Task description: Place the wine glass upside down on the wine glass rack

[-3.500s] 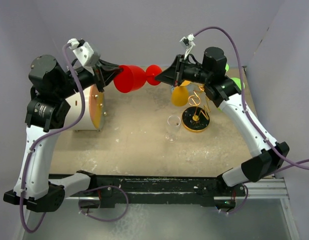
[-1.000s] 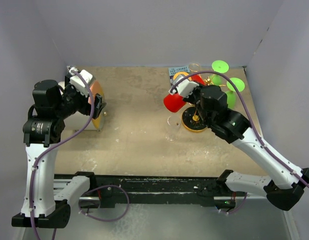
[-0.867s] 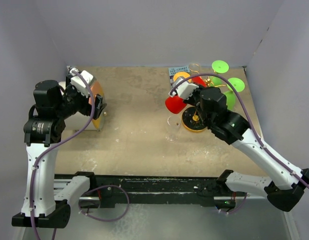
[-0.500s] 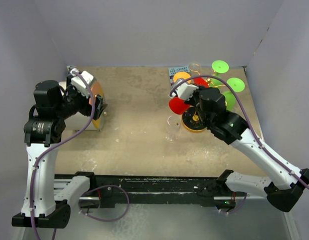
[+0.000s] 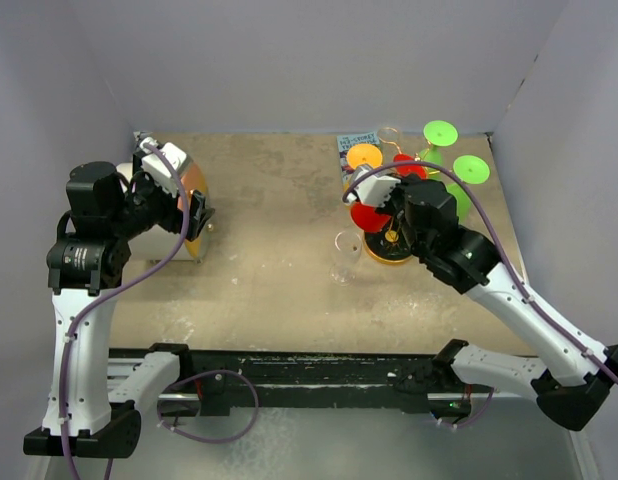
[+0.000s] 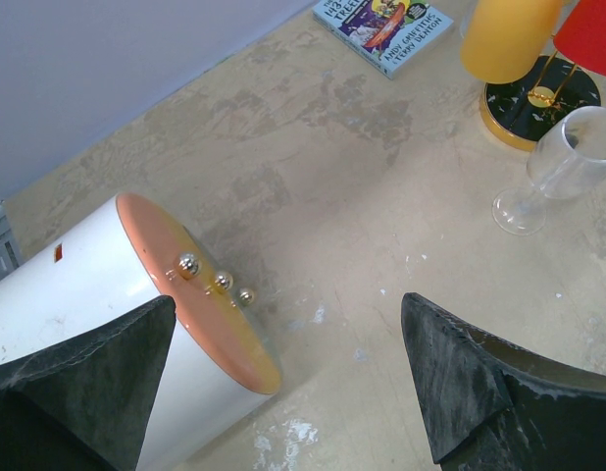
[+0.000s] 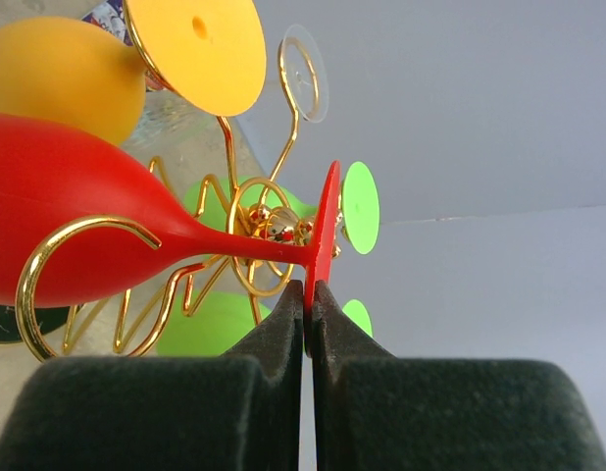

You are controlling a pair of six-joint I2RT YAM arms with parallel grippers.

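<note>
My right gripper point(image 7: 309, 294) is shut on the rim of the red wine glass's foot point(image 7: 325, 226). Its stem point(image 7: 254, 250) runs left among the gold loops of the wine glass rack point(image 7: 246, 186) to the red bowl point(image 7: 68, 216), and an open gold hook point(image 7: 48, 257) curves in front of the bowl. I cannot tell whether the stem rests in a ring. From above, the red wine glass point(image 5: 369, 215) hangs tilted over the rack's round black base point(image 5: 381, 254), under my right gripper point(image 5: 394, 190). My left gripper point(image 6: 288, 304) is open and empty, far to the left.
An orange glass point(image 5: 365, 156), two green glasses point(image 5: 440, 131) point(image 5: 471, 168) and a clear glass point(image 5: 389, 133) hang on the rack. Another clear glass point(image 5: 345, 255) stands on the table left of the base. A book point(image 5: 357, 142) lies behind. A white cylinder with an orange lid point(image 6: 87, 324) lies under my left gripper.
My right arm has carried the red glass to the right, into the rack's wire arms, with its bowl now over the black base. The left arm has moved lower, and its gripper has opened.
</note>
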